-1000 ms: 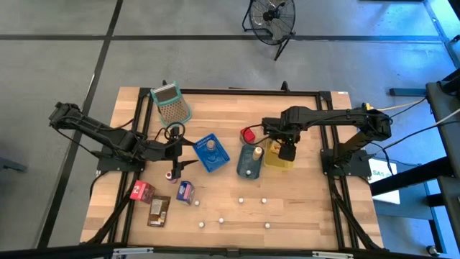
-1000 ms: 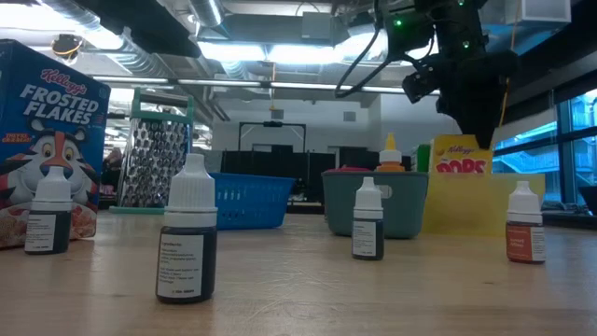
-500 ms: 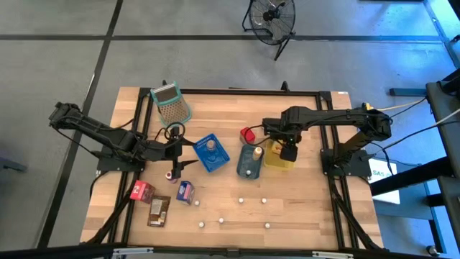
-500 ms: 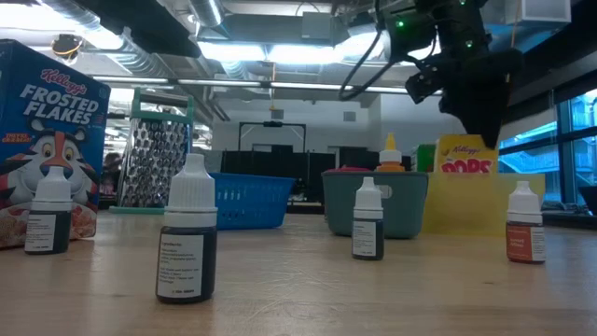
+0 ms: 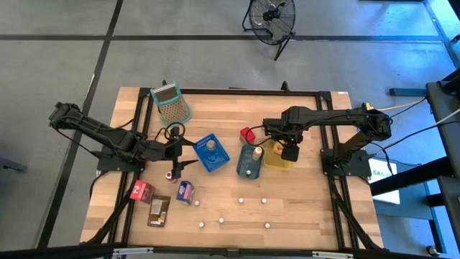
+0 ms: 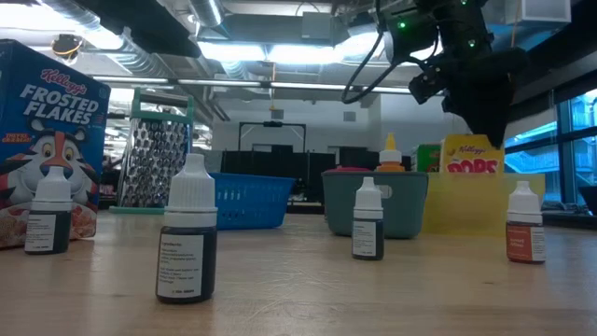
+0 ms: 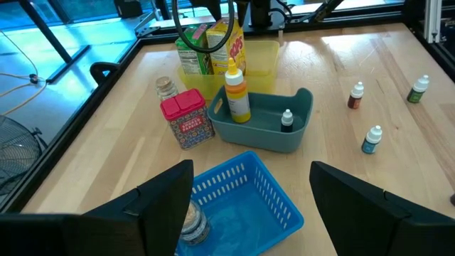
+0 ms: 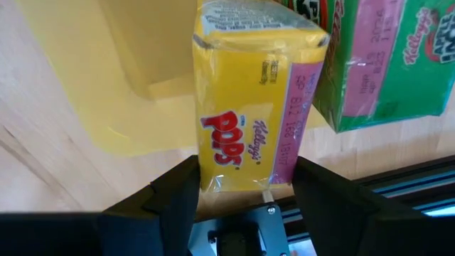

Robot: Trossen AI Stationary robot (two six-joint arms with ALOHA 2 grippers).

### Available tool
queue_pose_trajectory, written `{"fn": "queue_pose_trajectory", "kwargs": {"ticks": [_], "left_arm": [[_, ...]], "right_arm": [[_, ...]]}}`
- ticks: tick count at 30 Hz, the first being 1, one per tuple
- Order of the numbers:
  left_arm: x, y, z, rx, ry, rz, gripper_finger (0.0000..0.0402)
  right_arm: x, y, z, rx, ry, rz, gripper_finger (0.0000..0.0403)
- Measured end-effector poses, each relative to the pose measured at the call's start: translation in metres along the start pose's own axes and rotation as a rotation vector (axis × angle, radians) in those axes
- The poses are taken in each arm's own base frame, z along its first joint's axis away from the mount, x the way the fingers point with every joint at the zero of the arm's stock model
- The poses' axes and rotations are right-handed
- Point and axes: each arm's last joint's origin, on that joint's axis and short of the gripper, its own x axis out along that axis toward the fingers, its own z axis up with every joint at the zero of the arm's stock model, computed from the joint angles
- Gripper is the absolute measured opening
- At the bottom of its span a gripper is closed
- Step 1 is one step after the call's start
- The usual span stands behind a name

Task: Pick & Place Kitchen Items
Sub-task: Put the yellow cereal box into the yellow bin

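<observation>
The right pincer [image 5: 290,152] has drifted a little sideways over the yellow tray [image 5: 270,162], carrying the yellow Pops box [image 8: 250,107] held between its fingers along with it. In the low view the box [image 6: 474,157] now sits a little further to the right than a second ago.
</observation>
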Motion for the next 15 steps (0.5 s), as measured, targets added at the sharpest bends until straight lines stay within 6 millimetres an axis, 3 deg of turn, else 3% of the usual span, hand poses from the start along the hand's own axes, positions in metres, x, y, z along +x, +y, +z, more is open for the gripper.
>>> {"fn": "queue_pose_trajectory", "kwargs": {"ticks": [15], "left_arm": [[0.0,0.0,0.0,0.0,0.0,0.0,0.0279]], "right_arm": [[-0.0001,0.0,0.0002,0.009,-0.004,-0.002,0.0222]]}}
